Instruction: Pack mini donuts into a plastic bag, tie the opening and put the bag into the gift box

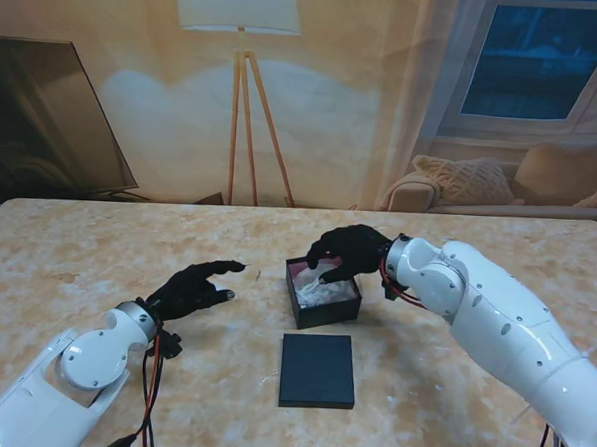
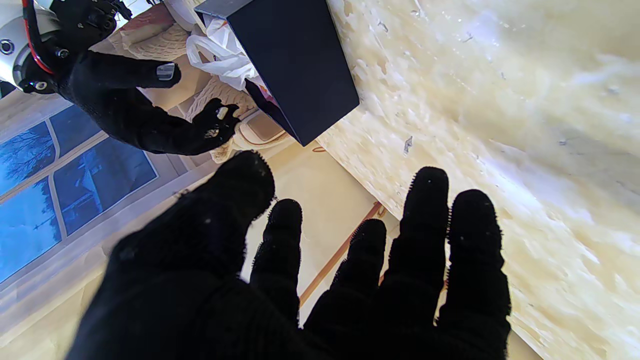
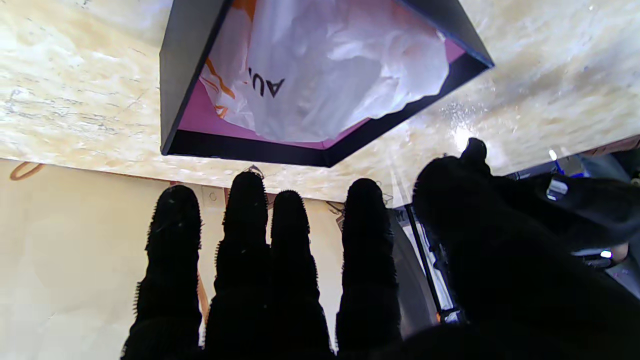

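A black gift box [image 1: 323, 295] with a pink lining stands open in the middle of the table. Inside it lies the white plastic bag [image 1: 325, 289], crumpled, with orange print [image 3: 320, 75]. The donuts are hidden inside the bag. My right hand [image 1: 345, 254] hovers over the box's far edge, fingers spread and empty; the right wrist view shows the bag lying free of the fingers [image 3: 280, 235]. My left hand [image 1: 192, 288] rests open to the left of the box, apart from it, fingers [image 2: 360, 250] pointing toward the box [image 2: 295, 65].
The flat black box lid [image 1: 318, 370] lies on the table just nearer to me than the box. The marbled table top [image 1: 97, 253] stretches to both sides. A floor lamp, a sofa and a window stand behind the table.
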Robot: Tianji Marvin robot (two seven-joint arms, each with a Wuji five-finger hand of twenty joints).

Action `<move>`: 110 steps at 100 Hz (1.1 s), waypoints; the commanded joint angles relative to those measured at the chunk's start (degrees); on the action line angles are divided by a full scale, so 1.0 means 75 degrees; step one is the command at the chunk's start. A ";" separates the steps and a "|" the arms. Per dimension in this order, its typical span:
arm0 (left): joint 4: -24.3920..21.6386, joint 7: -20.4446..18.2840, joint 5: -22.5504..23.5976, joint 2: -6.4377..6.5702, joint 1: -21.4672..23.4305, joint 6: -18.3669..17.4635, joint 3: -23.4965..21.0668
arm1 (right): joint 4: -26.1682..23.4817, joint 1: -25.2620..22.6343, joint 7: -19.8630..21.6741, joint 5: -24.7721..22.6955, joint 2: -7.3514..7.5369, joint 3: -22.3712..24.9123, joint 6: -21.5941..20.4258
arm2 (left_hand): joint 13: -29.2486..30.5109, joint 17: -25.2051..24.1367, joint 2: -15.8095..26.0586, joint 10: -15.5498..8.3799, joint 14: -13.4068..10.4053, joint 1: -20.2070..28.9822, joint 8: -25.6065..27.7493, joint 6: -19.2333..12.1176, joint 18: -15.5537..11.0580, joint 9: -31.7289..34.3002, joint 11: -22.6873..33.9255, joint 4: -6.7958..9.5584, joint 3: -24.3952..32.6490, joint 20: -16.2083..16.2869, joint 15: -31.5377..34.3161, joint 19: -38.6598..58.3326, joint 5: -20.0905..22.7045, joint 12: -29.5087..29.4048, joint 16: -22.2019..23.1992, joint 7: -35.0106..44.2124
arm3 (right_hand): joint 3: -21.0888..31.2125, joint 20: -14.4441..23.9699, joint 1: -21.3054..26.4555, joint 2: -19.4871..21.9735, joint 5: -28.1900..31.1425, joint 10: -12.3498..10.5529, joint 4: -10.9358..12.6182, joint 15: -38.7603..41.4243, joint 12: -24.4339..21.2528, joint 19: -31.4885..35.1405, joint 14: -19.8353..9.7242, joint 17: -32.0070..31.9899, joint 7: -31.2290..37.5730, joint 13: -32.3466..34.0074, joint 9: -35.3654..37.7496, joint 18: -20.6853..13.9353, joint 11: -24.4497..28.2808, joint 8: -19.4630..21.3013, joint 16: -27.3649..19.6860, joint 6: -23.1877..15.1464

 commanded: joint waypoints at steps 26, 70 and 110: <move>-0.0071 -0.0121 0.0011 -0.0002 0.0028 0.0030 0.0008 | -0.1122 -0.1121 0.1019 0.0878 0.0189 0.1140 0.0568 | -0.0017 -0.0061 -0.0149 -0.0105 0.0063 0.0017 0.0089 0.0071 0.0053 0.0129 -0.0048 0.0113 0.0143 0.0204 0.0038 -0.0028 0.0134 0.0068 0.0144 -0.0129 | -0.1170 0.0268 0.1378 0.0401 0.0487 -0.0695 -0.0705 0.0605 0.0323 0.0382 -0.0531 0.0864 0.2036 0.1213 0.1409 -0.0384 0.0337 -0.1117 0.0611 -0.0597; -0.0188 -0.0580 -0.0054 0.0083 -0.0004 0.0398 0.0201 | -0.3019 -0.3268 0.1961 0.0958 0.0469 0.3112 0.1506 | 0.0482 0.0174 -0.0130 -0.0627 0.0021 0.0138 -0.0202 0.1164 0.0032 0.1382 0.0836 0.0120 0.0132 0.0181 0.0248 0.0103 0.0615 0.0554 0.0251 -0.0579 | -0.1973 0.1284 0.1822 0.0762 0.1310 -0.0766 -0.0443 0.2732 0.1483 0.1304 -0.0747 0.1696 0.2153 0.2179 0.2400 -0.0433 0.1271 -0.1199 0.1966 -0.0734; -0.0149 -0.1474 0.0073 0.0262 -0.0190 0.1276 0.0532 | -0.3512 -0.3917 0.3561 0.0890 0.0768 0.3394 0.2705 | 0.1631 0.0875 0.0163 -0.0358 -0.0468 0.0256 -0.0315 0.1741 -0.0112 0.2193 0.2369 0.0157 -0.0119 0.1337 0.2491 0.2000 0.1056 0.2320 0.2085 -0.0787 | -0.2596 0.2145 0.2616 0.1539 0.0256 -0.1466 -0.0020 0.5042 0.2668 0.2970 -0.1554 0.2752 0.0610 0.3462 0.3454 -0.0496 0.3192 -0.2464 0.2649 0.0734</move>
